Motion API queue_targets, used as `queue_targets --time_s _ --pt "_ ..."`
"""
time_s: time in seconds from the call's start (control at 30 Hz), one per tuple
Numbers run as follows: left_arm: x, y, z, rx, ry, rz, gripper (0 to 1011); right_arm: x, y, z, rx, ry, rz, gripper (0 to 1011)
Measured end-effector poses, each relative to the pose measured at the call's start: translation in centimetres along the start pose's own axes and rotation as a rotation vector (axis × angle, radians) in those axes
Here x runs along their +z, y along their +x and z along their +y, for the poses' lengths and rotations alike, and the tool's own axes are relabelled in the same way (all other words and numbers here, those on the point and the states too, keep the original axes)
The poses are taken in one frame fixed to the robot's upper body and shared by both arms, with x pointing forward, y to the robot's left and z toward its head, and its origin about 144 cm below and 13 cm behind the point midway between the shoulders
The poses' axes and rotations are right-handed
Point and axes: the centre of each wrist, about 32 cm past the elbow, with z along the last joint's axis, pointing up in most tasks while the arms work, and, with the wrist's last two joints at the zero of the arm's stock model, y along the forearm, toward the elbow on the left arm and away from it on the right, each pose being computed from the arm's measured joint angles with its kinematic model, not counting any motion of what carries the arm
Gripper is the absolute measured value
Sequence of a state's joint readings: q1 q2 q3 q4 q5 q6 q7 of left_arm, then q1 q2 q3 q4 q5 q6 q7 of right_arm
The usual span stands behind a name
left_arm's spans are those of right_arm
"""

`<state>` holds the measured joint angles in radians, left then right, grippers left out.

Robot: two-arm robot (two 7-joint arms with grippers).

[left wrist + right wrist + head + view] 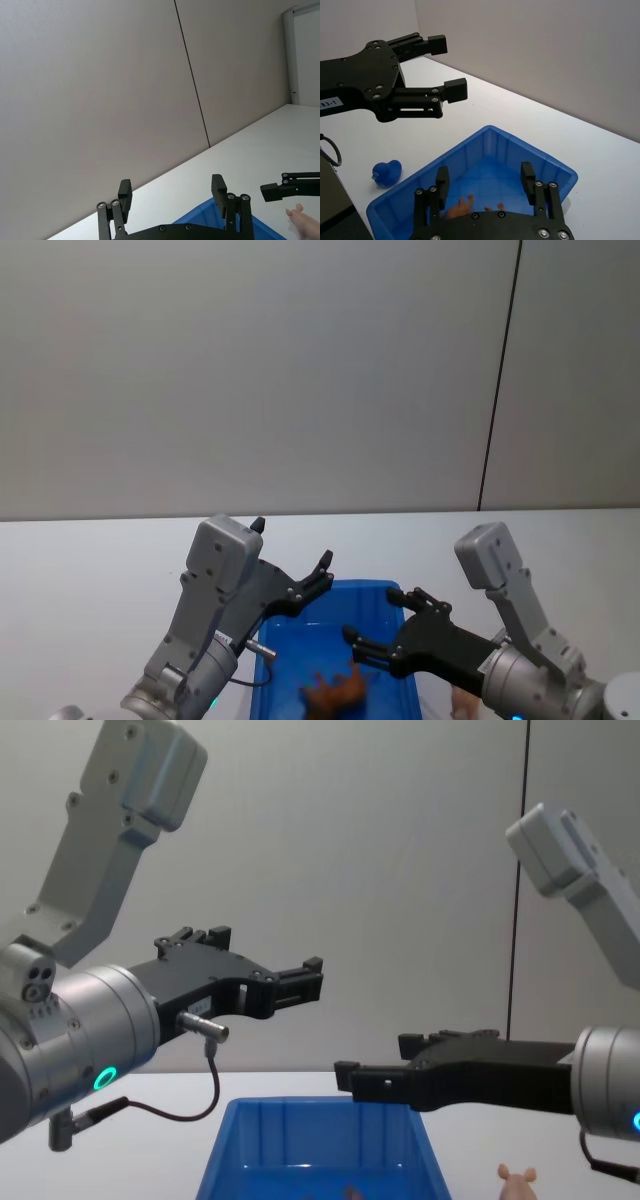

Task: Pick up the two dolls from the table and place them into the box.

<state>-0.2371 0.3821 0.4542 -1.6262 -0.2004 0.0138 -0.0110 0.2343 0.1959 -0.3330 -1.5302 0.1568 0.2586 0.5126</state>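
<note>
bright blue box (350, 605), brown doll (335, 692), pale pink doll (517, 1180), white table (100, 570), small blue duck (386, 173)

The box (465, 160) under the right gripper (485, 177) is showing glossy blue plastic, its walls ribbed and its floor catching highlights. The brown doll (335, 692) below that gripper's fingers is looking smooth and rubber-like. The pink doll (517, 1180), low beside the same gripper, is appearing smooth and matt. The table (90, 560) is presenting a plain white, smooth, low-sheen surface. The left gripper (292, 543) and its counterpart are showing matt black finger plates with small bright metal screws (376, 88). The arm housings (225, 550) behind them are reading as pale grey matt plastic, and the wrist barrels (100, 1030) are looking like satin metal.
</note>
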Motion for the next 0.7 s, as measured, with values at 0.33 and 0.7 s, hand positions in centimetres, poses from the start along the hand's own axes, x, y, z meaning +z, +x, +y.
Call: queue_targets --time_s 0.33,0.7 --pt "0.0 0.0 0.0 0.000 0.000 0.000 1001 -0.7 0.4 -1.2 -0.044 0.000 0.000 1001" --pt "0.0 0.0 0.0 0.000 0.000 0.000 1001 -2.3 0.8 -4.2 -0.151 -0.019 0.011 1001"
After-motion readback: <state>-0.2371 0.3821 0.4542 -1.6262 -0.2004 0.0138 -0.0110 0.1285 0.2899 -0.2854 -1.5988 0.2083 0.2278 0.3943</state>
